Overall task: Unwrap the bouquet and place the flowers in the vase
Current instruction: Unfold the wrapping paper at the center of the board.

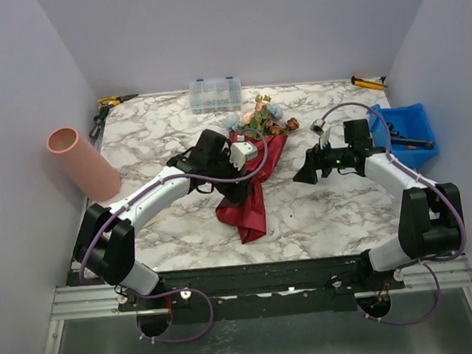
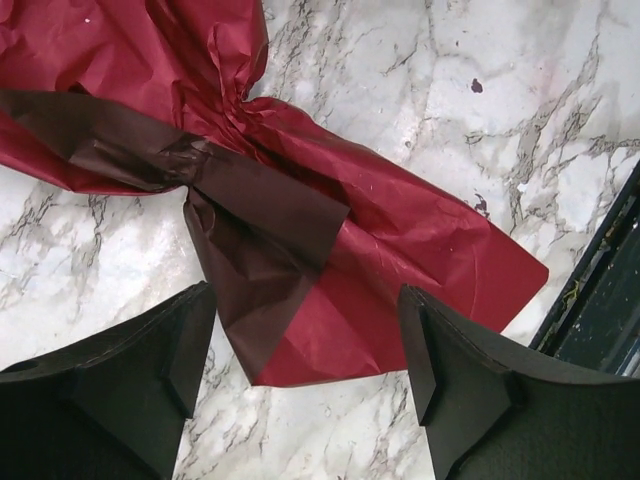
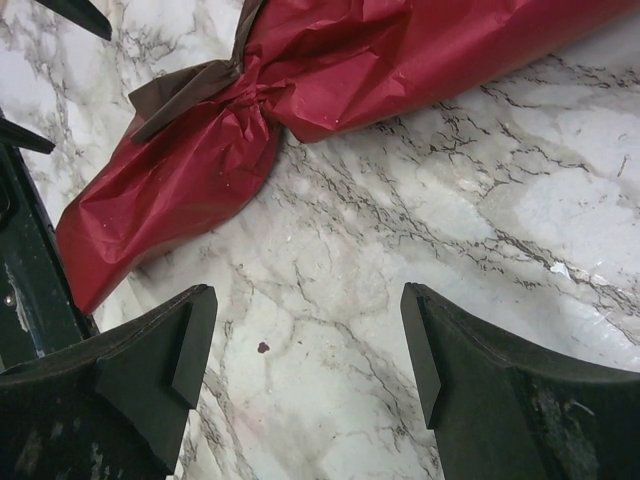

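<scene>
The bouquet (image 1: 252, 180) lies mid-table, wrapped in a crumpled dark maroon sheet (image 2: 400, 230) and pinched by a brownish ribbon (image 2: 250, 215). Its flowers (image 1: 260, 118) poke out at the far end in pink, light blue and orange. My left gripper (image 2: 305, 345) hovers open right over the tied waist, with the ribbon's loose tail and the sheet's edge lying between its fingers. To the right of the bouquet my right gripper (image 3: 305, 340) stands open over bare marble, the wrap (image 3: 180, 190) just beyond its fingertips. The salmon-pink vase (image 1: 83, 163) is at the table's left edge, its open mouth showing.
A blue bin (image 1: 407, 128) with tools sits at the right edge, close behind my right arm. A clear plastic box (image 1: 215, 93) stands at the back centre. Yellow-handled tools (image 1: 113, 100) lie at the back left and an orange tool (image 1: 367, 80) at the back right. Walls enclose three sides.
</scene>
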`<state>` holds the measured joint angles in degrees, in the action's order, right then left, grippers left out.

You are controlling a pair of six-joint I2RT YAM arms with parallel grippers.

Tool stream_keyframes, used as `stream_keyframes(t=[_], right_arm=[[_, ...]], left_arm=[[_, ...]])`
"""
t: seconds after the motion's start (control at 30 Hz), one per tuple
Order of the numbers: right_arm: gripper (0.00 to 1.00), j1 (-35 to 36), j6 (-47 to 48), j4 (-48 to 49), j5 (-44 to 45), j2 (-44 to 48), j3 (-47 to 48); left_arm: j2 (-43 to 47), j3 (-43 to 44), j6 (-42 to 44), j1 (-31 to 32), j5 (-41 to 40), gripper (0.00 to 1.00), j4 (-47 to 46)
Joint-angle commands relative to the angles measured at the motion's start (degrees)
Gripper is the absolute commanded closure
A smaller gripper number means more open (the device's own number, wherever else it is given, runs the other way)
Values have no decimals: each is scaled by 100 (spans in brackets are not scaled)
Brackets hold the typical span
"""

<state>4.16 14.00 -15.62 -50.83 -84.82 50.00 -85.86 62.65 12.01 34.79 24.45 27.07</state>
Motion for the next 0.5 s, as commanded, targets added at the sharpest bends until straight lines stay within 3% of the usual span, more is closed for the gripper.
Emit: stream_keyframes(t=[0.0, 0.47], right_arm=[[16, -3, -52, 90, -127, 299, 42], [19, 89, -752, 720, -592, -126, 136]], left_arm=[[-296, 317, -71, 111, -207, 23, -19], [-1180, 610, -155, 169, -743, 34, -476]])
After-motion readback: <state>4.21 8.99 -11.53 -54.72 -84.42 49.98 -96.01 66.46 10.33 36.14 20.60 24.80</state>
